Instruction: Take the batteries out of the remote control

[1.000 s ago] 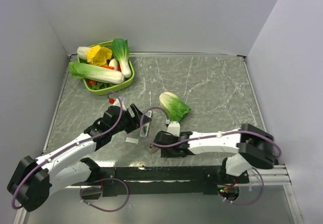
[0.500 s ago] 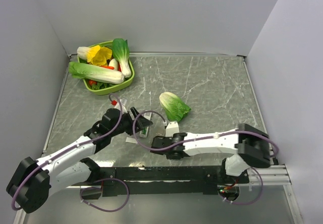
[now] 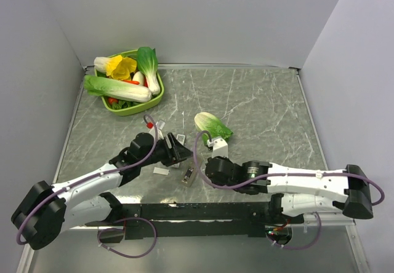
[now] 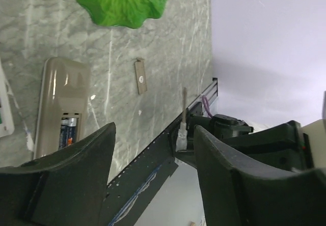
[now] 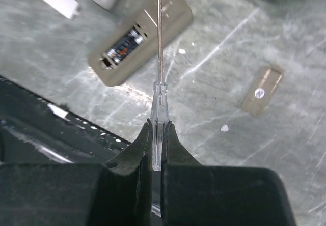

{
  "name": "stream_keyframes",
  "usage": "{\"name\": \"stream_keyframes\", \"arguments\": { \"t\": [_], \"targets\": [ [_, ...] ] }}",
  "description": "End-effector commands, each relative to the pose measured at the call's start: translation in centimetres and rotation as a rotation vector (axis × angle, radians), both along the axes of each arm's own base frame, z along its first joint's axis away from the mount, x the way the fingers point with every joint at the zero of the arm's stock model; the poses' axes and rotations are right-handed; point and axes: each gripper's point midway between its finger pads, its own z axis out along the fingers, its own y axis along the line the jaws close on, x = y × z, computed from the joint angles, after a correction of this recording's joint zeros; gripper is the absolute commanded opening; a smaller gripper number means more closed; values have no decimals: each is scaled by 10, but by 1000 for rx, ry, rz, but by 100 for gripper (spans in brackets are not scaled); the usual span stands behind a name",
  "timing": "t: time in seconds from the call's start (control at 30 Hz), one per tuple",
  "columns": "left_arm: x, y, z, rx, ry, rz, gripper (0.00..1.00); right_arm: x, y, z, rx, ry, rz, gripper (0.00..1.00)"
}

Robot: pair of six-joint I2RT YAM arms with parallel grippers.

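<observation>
The remote control (image 3: 189,175) lies back-up on the table, its battery bay open. It also shows in the left wrist view (image 4: 63,104) and the right wrist view (image 5: 140,35). Dark batteries (image 4: 68,134) sit in the bay, also seen from the right wrist (image 5: 122,45). My left gripper (image 3: 177,150) is open and empty, just left of and above the remote (image 4: 153,175). My right gripper (image 3: 207,170) is shut (image 5: 159,134) on a thin clear-handled tool (image 5: 159,99), whose metal shaft runs past the remote's right side.
A small tan piece (image 5: 262,91) lies right of the remote (image 4: 140,76). A plain white panel (image 3: 161,171) lies left of it. A cabbage half (image 3: 212,128) is just behind. A green basket (image 3: 161,91) of vegetables stands at the back left.
The remote was mostly hidden by my right gripper; now it shows on the table. My left gripper shifted right. My right arm stretched out, its elbow swinging right.
</observation>
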Motion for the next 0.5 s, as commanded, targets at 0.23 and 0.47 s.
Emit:
{"name": "stream_keyframes", "arguments": {
  "t": [0.23,0.47],
  "targets": [
    [5,-33,40,-79,-47,-61,68,9,17,16,11,-65,72,0],
    [9,-35,17,21,1,-31,60,14,21,16,-3,-82,56,0]
  ]
}}
